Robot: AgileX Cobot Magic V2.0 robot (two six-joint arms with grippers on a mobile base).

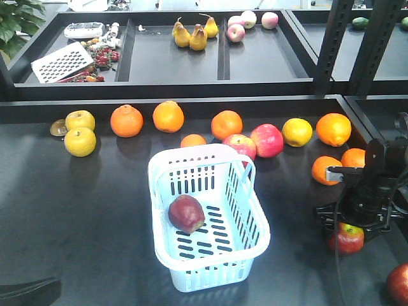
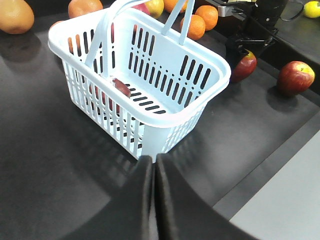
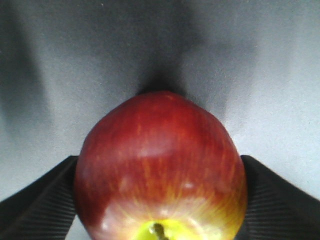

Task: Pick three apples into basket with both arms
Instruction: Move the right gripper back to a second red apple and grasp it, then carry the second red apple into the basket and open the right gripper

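Note:
The pale blue basket (image 1: 255,217) stands mid-table with one dark red apple (image 1: 186,213) lying inside it. My right gripper (image 3: 159,159) reaches down over a second apple (image 3: 160,165) on the table, right of the basket. Its ribbed fingers (image 3: 45,200) press against both sides of the fruit. This apple (image 1: 347,239) also shows under the black arm in the front view. A third apple (image 1: 400,284) lies near the front right corner. Shut and empty, my left gripper (image 2: 154,160) hovers low in front of the basket (image 2: 165,117).
Several oranges (image 1: 127,120) and two pink-red apples (image 1: 267,140) line the table behind the basket, and two more oranges (image 1: 325,169) lie just behind my right arm. Yellow fruit (image 1: 80,141) sits far left. Trays behind hold pears (image 1: 191,35). A rack post (image 1: 331,44) rises at the back right.

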